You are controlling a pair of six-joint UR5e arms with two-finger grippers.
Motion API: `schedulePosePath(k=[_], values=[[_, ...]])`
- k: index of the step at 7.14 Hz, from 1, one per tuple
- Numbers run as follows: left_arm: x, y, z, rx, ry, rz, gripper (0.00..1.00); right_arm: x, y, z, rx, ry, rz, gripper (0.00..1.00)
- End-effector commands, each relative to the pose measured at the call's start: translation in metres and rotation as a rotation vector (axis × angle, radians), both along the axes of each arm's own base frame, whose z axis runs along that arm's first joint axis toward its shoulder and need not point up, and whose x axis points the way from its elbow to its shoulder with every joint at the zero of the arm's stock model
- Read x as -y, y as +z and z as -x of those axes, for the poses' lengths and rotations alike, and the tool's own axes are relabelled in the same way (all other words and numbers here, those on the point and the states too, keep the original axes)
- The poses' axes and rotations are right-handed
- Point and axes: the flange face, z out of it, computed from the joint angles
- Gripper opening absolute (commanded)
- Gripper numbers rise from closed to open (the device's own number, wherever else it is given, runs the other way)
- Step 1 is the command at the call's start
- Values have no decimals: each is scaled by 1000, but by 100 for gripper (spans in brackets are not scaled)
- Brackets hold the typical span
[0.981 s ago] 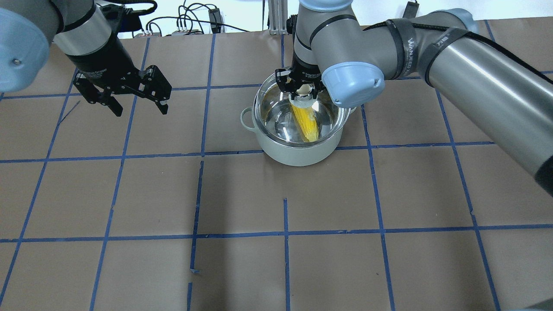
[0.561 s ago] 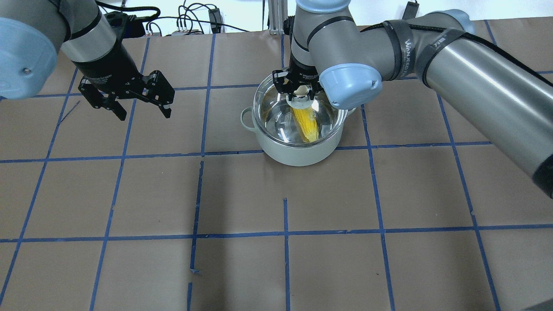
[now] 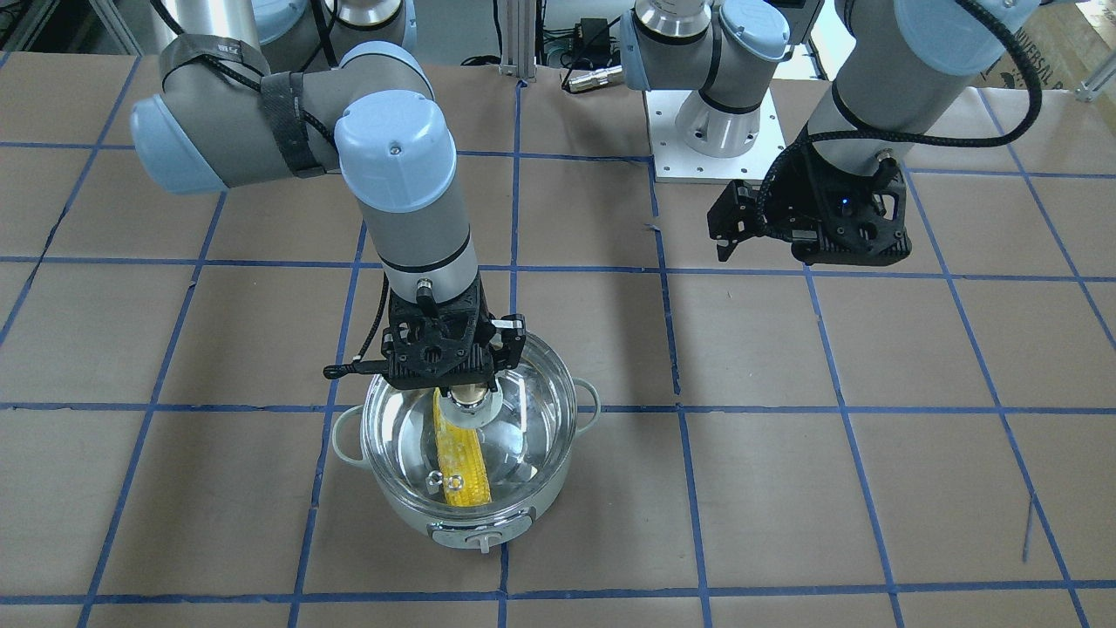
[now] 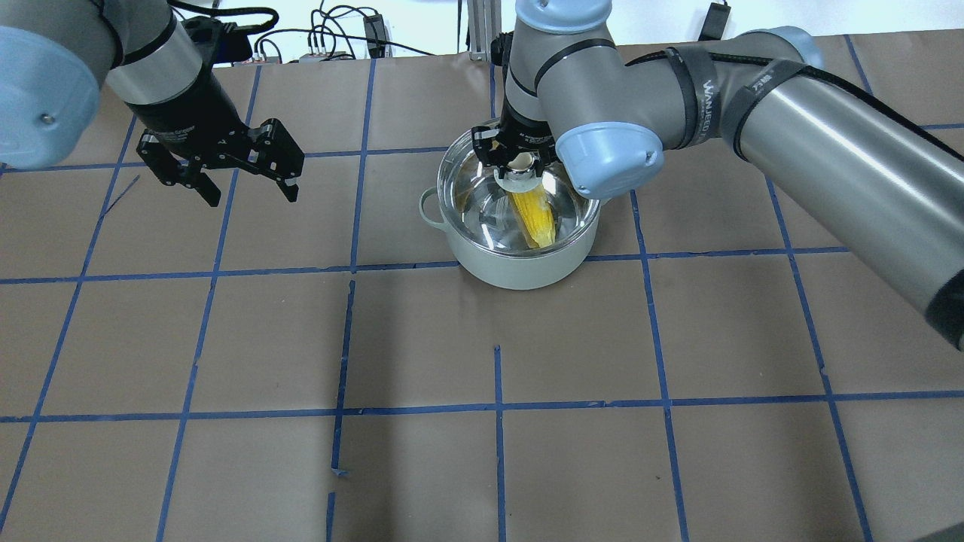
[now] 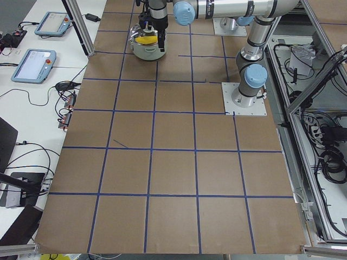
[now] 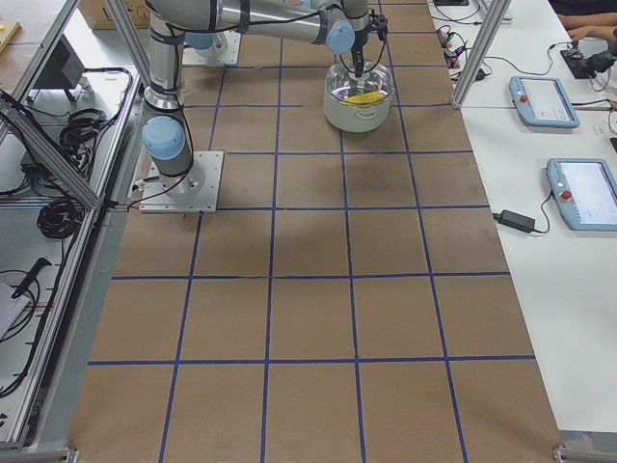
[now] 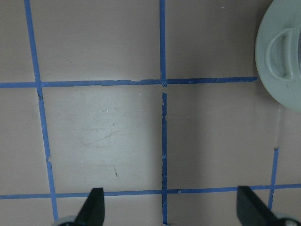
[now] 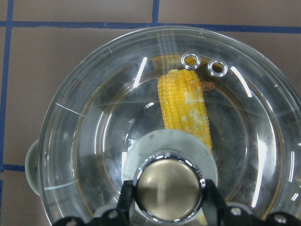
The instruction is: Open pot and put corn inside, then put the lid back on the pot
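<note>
The pale mint-green pot stands at table centre, its control knob facing the operators' side. The yellow corn lies inside it, seen through the glass in the right wrist view. The clear glass lid sits over the pot's rim, about centred; whether it rests fully I cannot tell. My right gripper is shut on the lid's brass knob. My left gripper is open and empty, hovering over bare table well left of the pot.
Brown paper with a blue tape grid covers the table. The pot's side handle shows at the right edge of the left wrist view. Cables and a metal post lie along the far edge. Tablets sit on side benches.
My right gripper has barely moved, the lid still about centred over the pot. My left gripper has shifted only slightly.
</note>
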Motion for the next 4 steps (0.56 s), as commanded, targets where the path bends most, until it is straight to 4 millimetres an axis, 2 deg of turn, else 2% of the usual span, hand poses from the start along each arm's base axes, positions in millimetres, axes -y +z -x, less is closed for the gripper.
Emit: schedulePosePath(k=[1,4], values=[[1,3,1,-1,-1,5,100,0,-1,-1,8,5,0,40],[1,3,1,-1,-1,5,100,1,-4,-1,11,10,-5,40]])
